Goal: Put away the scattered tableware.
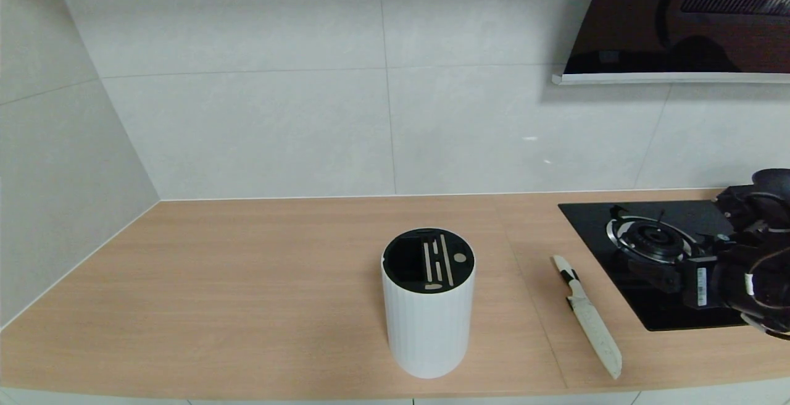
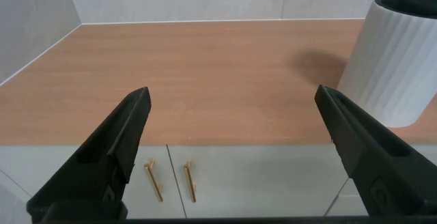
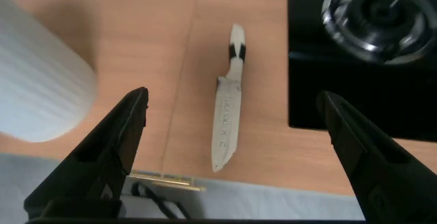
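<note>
A knife (image 1: 586,315) with a pale speckled blade and a white-and-black handle lies flat on the wooden counter (image 1: 247,281), blade toward the front edge. To its left stands a white ribbed cylindrical holder (image 1: 428,306) with a black slotted top. My right gripper (image 3: 232,95) hangs open to the right of the knife (image 3: 229,111), its fingers wide to either side and holding nothing. The right arm (image 1: 740,269) is over the cooktop at the right edge. My left gripper (image 2: 231,93) is open and low in front of the counter's front edge, with the holder (image 2: 399,60) off to one side.
A black glass cooktop (image 1: 623,306) with a gas burner (image 1: 651,238) lies right of the knife. A dark range hood (image 1: 679,16) hangs at the upper right. Tiled walls close the back and left. Cabinet doors with gold handles (image 2: 153,179) sit below the counter.
</note>
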### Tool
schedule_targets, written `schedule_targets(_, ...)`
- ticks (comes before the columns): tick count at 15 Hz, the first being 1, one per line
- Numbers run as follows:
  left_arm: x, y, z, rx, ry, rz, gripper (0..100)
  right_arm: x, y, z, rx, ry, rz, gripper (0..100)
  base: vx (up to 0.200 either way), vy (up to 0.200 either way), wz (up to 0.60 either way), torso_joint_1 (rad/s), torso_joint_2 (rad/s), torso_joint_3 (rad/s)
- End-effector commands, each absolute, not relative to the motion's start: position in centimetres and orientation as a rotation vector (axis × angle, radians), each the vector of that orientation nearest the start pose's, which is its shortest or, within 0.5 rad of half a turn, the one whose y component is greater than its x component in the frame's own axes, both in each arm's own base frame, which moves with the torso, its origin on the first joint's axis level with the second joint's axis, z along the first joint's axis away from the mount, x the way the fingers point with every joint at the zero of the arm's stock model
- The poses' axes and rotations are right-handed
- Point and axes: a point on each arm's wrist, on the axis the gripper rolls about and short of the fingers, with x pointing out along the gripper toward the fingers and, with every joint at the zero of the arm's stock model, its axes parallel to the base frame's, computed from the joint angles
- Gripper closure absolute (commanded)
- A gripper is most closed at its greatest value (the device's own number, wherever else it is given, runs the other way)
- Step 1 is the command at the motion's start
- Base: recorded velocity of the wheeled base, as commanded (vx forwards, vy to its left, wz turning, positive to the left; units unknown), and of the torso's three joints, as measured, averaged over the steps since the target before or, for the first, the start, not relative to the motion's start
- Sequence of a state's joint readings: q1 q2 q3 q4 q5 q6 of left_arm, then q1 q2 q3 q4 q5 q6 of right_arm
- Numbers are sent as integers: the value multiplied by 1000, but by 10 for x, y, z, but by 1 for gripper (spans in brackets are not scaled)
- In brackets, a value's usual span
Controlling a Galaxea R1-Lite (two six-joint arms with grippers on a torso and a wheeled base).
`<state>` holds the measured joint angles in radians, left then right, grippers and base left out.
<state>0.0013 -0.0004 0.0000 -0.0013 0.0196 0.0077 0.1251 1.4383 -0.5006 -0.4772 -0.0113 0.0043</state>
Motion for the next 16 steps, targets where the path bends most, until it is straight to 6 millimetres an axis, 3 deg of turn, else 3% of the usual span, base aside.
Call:
schedule_targets(1,-23,0,76,8,-1,21,0,257,33,129,-35,547,111,0,0,0,0,0,0,0)
schedule_targets(4,-23,0,76,8,0,21,0,276,38,112,-39,560,115,0,0,0,0,0,0,0)
schedule_targets(10,-23,0,76,9,-1,21,0,305,57,41,-80,666,97,0,0,0,0,0,0,0)
schedule_targets(16,-23,0,76,8,-1,21,0,320,58,0,-76,675,55,0,0,0,0,0,0,0)
